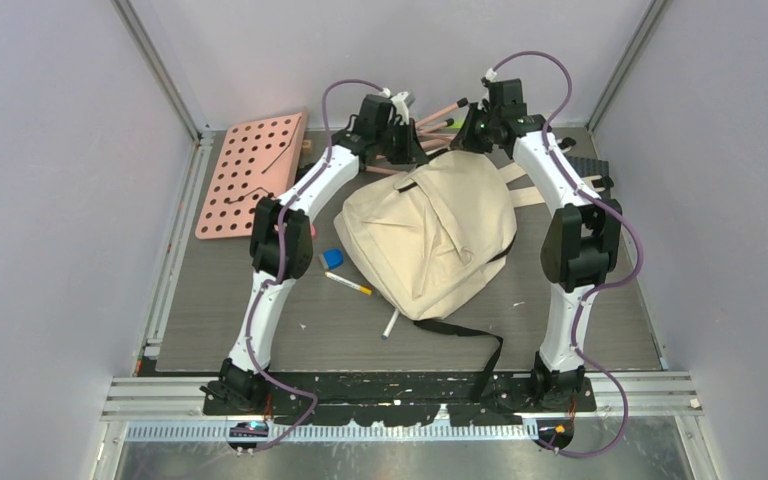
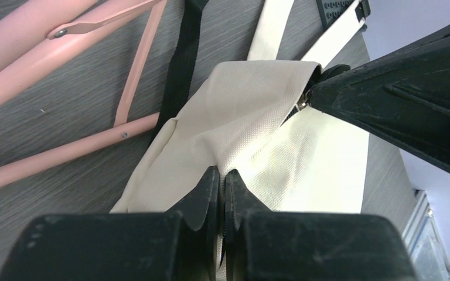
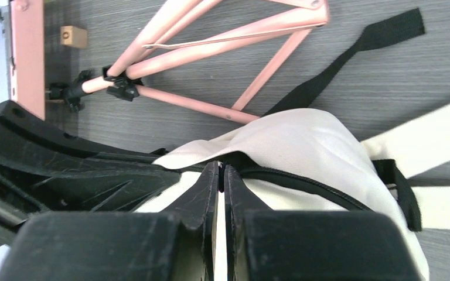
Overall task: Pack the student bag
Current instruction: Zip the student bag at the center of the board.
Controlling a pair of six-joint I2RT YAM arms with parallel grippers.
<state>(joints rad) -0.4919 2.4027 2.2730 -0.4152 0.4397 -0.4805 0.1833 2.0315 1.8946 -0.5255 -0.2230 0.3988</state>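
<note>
While the student bag (image 1: 430,235) lies on the tabletop (image 1: 210,330), the left gripper (image 2: 222,173) pinches cloth and the right gripper (image 3: 221,167) holds the zipper pull at its far end.

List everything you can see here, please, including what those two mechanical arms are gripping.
student bag: one, cream with black straps, centre of the table
pegboard: one, pink, back left
tube frame: one, pink, at the back behind the bag
pens: two, white, near side of the bag
small block: one, blue, by the bag's left edge
ridged piece: one, black, back right
wooden cube: one, tan, beside the frame
arms: two, white and black, either side of the bag
left fingers: closed, pinching the bag's cloth
right fingers: closed, pinching the bag's zipper pull
</note>
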